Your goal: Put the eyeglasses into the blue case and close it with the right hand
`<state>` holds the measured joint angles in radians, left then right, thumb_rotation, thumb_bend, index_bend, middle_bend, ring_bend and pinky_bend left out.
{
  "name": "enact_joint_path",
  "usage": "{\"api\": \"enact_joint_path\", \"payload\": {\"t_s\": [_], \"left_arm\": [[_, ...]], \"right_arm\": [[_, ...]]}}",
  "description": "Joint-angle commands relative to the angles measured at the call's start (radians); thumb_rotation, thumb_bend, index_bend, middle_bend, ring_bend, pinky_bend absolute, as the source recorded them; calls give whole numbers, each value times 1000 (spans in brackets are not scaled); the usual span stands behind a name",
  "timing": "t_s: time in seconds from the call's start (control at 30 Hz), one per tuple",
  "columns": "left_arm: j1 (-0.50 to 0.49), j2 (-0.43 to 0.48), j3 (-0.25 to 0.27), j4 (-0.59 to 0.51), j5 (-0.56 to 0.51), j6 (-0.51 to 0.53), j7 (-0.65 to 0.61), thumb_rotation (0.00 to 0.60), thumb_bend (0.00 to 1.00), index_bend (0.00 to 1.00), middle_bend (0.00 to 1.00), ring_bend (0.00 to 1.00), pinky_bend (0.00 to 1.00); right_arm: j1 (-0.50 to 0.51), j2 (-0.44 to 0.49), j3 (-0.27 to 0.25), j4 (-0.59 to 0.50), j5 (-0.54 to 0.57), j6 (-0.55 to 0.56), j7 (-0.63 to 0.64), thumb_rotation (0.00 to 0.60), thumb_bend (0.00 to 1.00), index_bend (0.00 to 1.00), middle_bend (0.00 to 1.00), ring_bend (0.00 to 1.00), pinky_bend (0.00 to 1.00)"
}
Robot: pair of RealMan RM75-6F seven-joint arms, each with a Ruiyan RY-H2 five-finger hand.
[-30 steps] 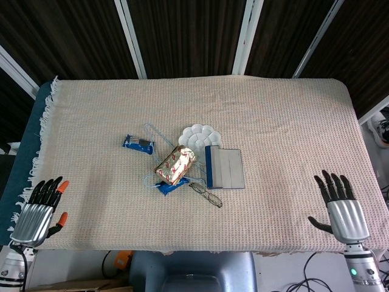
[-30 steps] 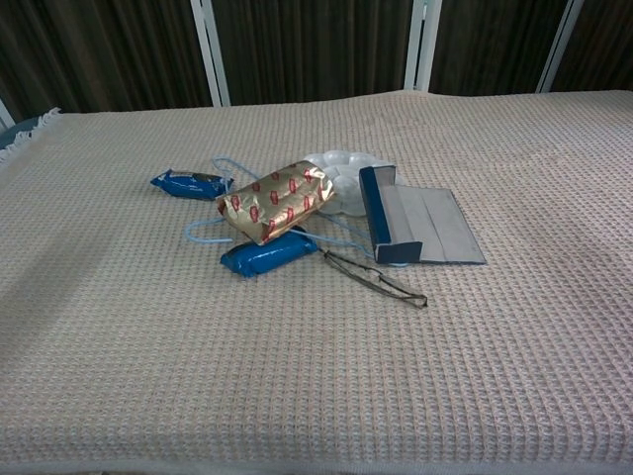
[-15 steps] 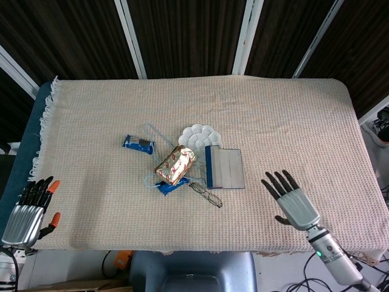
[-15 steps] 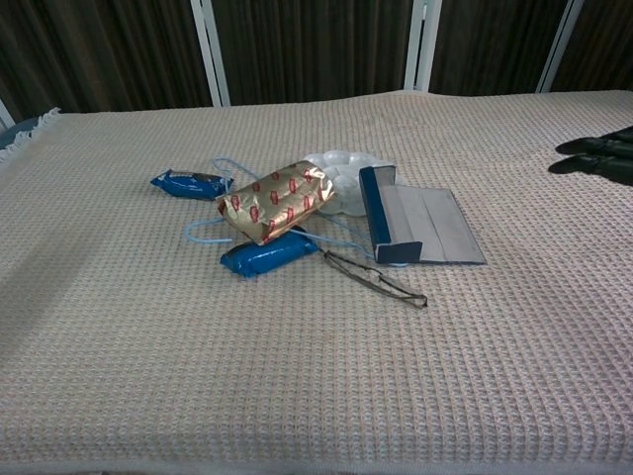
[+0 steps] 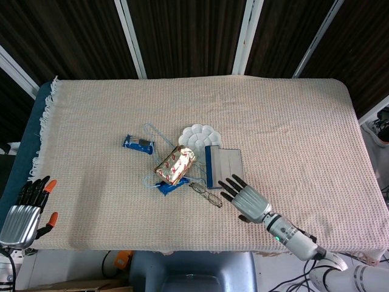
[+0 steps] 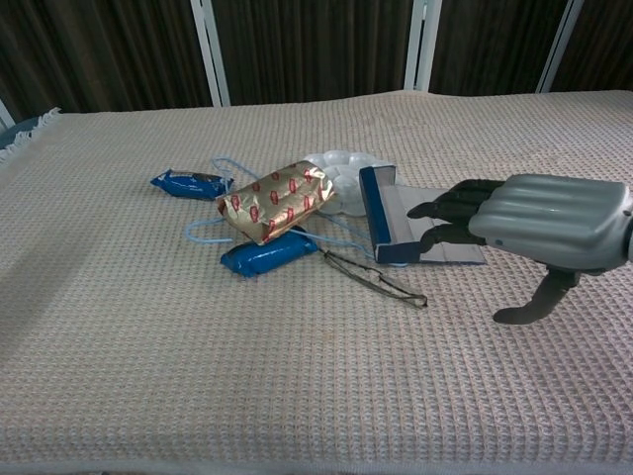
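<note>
The bench (image 5: 292,121), draped in a beige woven cloth, is seen from above and from the chest camera. The right hand (image 5: 245,198), which a second ago lay near the bench's front right edge, has been brought in toward the middle and is now held with fingers (image 6: 445,210) spread and nothing grasped, its fingertips over the near end of the blue case (image 5: 223,166). In the chest view the right hand (image 6: 539,230) is seen raised above the cloth, thumb hanging down. The left hand (image 5: 27,207) has been drawn back slightly off the front left corner, unclenched and empty.

The blue case is left lying open and unmoved, its grey lining upward. Beside it, a gold snack packet (image 5: 175,165) is rested on a blue packet (image 5: 170,185), with a white scalloped dish (image 5: 199,136) behind. A second blue packet (image 5: 138,143) is set apart to the left. The eyeglasses (image 5: 206,194) are found on the cloth just in front of the case, between the gold packet and the right hand, untouched.
</note>
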<state>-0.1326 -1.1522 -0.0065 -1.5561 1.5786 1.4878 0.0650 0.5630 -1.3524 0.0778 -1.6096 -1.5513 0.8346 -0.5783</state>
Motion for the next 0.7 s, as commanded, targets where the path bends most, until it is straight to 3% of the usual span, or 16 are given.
{"api": "enact_joint_path", "payload": {"t_s": [0.03, 0.7], "left_arm": [[0, 2, -2, 1, -3, -2, -5, 600, 387, 0, 0, 0, 73], [6, 11, -6, 2, 4, 17, -40, 600, 386, 0, 0, 0, 74]], "right_arm": [[26, -20, 11, -3, 7, 2, -79, 600, 379, 305, 0, 0, 0], [139, -73, 0, -39, 233, -82, -288, 600, 379, 288, 0, 0, 0]]}}
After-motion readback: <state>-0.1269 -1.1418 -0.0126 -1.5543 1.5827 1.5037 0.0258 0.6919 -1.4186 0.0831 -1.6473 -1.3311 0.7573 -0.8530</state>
